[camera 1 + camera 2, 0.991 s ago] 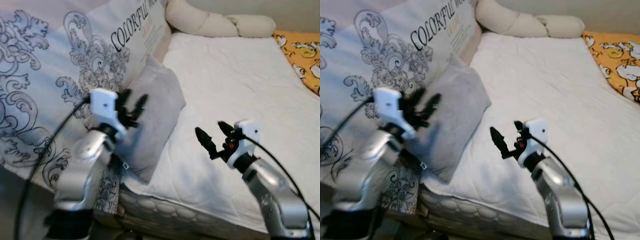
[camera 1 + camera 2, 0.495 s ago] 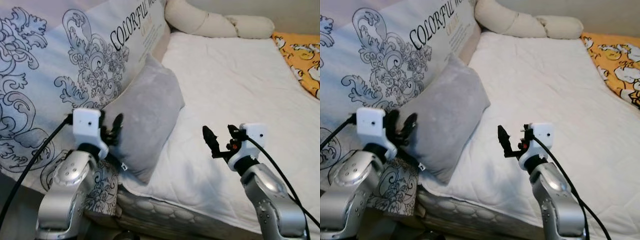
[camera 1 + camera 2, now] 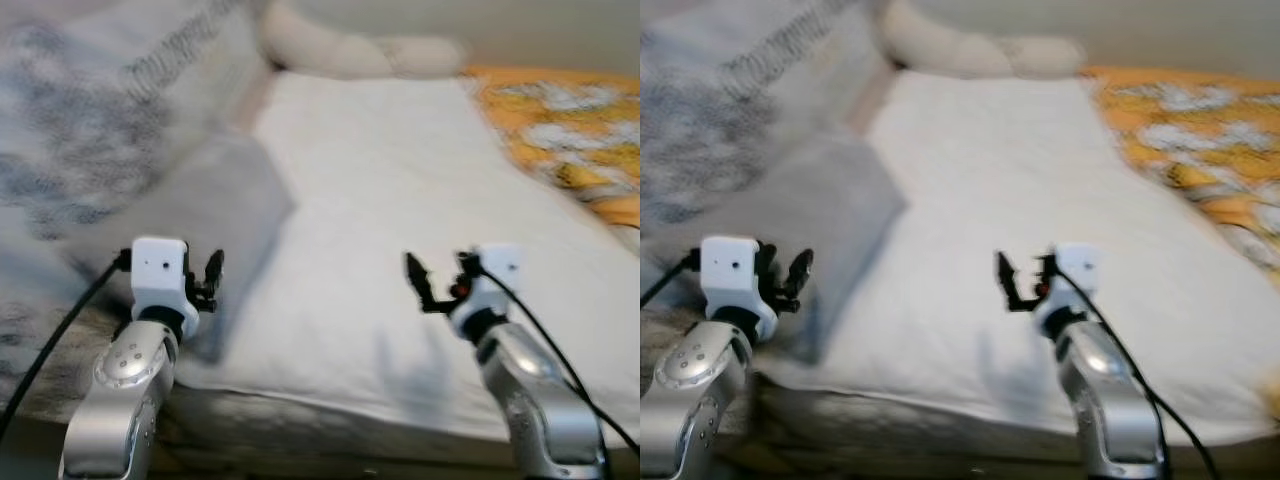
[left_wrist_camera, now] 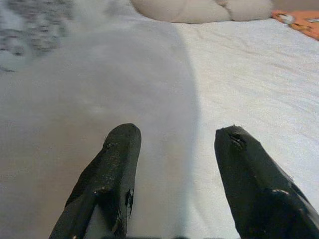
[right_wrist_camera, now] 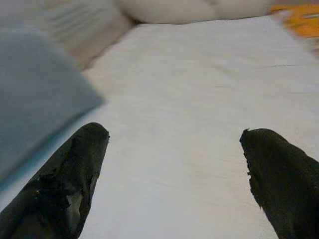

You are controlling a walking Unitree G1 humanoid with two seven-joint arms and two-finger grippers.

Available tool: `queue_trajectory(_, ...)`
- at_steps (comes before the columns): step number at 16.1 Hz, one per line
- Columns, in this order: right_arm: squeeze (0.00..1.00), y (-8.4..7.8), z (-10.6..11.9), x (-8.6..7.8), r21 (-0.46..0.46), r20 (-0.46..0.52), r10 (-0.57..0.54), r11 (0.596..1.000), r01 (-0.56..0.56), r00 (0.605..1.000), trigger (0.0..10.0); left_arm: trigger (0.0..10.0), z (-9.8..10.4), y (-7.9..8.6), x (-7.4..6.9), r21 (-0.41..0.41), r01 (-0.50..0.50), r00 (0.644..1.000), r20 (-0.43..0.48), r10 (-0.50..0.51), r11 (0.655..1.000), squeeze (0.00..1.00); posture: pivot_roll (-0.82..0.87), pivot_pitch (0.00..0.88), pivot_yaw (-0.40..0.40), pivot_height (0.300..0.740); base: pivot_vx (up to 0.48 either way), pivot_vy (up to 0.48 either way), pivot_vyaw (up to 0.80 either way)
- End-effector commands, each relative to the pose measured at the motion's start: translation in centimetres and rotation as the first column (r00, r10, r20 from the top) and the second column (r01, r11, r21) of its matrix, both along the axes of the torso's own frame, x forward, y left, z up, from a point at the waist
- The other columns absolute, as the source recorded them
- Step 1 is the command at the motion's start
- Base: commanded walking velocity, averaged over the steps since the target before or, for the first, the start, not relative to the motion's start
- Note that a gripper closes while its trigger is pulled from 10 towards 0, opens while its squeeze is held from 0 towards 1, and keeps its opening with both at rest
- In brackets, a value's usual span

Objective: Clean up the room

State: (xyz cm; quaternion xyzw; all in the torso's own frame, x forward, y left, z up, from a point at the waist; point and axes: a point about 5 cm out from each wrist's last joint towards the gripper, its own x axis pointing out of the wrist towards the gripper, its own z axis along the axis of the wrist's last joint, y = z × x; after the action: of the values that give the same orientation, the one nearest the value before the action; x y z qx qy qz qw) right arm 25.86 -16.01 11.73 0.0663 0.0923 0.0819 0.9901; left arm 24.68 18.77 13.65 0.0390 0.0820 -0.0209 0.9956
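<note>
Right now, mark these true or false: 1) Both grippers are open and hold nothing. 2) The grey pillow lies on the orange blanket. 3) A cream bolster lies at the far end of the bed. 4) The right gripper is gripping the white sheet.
1) True: the left gripper and the right gripper are open, nothing between the fingers.
2) False: the grey pillow lies at the white sheet's left edge; the orange blanket is far right.
3) True: the cream bolster lies there.
4) False: it hovers above it.
</note>
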Motion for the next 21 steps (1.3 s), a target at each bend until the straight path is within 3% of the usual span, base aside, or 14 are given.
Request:
queue_trajectory(1,0.00,0.0,-0.1,0.2,-0.008,-0.012,-0.013,1.000,0.013,1.000,10.0,10.0,0.0,0.6,0.0,0.022,-0.033,0.999,-0.014,0.033,0.999,0.25,-0.03,0.000,-0.007,0.740,0.000,-0.480,0.00)
queue_trajectory(4,0.00,-0.7,-0.1,0.6,-0.044,-0.023,-0.050,0.998,0.049,0.998,10.0,10.0,0.3,0.3,0.4,0.032,-0.024,1.000,-0.018,0.024,0.999,0.24,-0.03,0.000,-0.008,0.740,0.000,-0.480,0.00)
queue_trajectory(9,0.00,-0.3,-0.2,0.8,-0.112,-0.007,-0.037,0.993,0.036,0.999,10.0,10.0,0.3,0.4,0.5,0.051,-0.051,0.998,-0.027,0.052,0.997,0.22,-0.03,0.000,-0.003,0.740,0.000,-0.480,0.00)
queue_trajectory(16,0.00,-0.4,0.1,1.1,-0.117,-0.001,-0.032,0.993,0.032,0.999,10.0,10.0,0.5,0.0,0.8,0.060,-0.033,0.999,-0.017,0.034,0.998,0.24,-0.05,0.000,-0.001,0.740,0.000,-0.480,0.00)
queue_trajectory(21,0.00,-1.4,0.1,1.5,-0.136,-0.010,-0.077,0.988,0.075,0.997,10.0,10.0,0.4,-0.5,1.1,0.059,-0.018,0.999,-0.026,0.020,0.998,0.24,-0.05,0.000,-0.005,0.740,0.000,-0.480,0.73)
